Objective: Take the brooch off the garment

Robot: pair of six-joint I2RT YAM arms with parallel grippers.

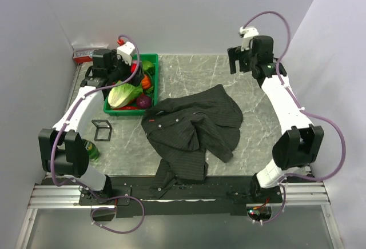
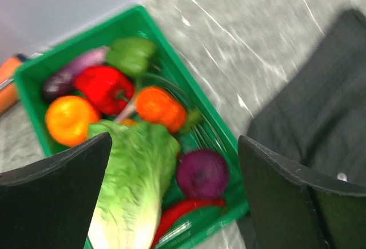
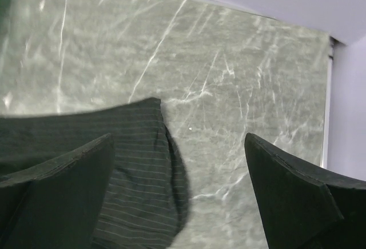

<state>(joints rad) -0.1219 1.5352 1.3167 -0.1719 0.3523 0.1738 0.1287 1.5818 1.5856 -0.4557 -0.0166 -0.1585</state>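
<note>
Brooch (image 1: pixel 150 121): tiny red spot on the left edge of the garment (image 1: pixel 197 126), near the collar area and just in front of the green basket's near right corner. It is seen only from the top view, too small to tell shape or clasp.

Judged light, hard and rigid, probably slick. It is far smaller than the jaws, so it needs a fingertip pinch on the red piece itself.

The garment is dark charcoal with fine pinstripes, soft and limp. It lies crumpled in folds mid-tabletop (image 1: pixel 189 72), with one part hanging over the near edge. The cloth will likely lift with the pin, so the other arm should press it down beside the brooch.

The tabletop is grey marbled, smooth and hard.

Left gripper (image 2: pixel 174 146): jaws released, spread wide, holding nothing. It is above the basket, over lettuce (image 2: pixel 131 186) and other vegetables. The garment edge with a pale button (image 2: pixel 342 176) shows at its right.

Right gripper (image 3: pixel 178 140): jaws released and empty, over the garment's far edge and well apart from the brooch.
</note>
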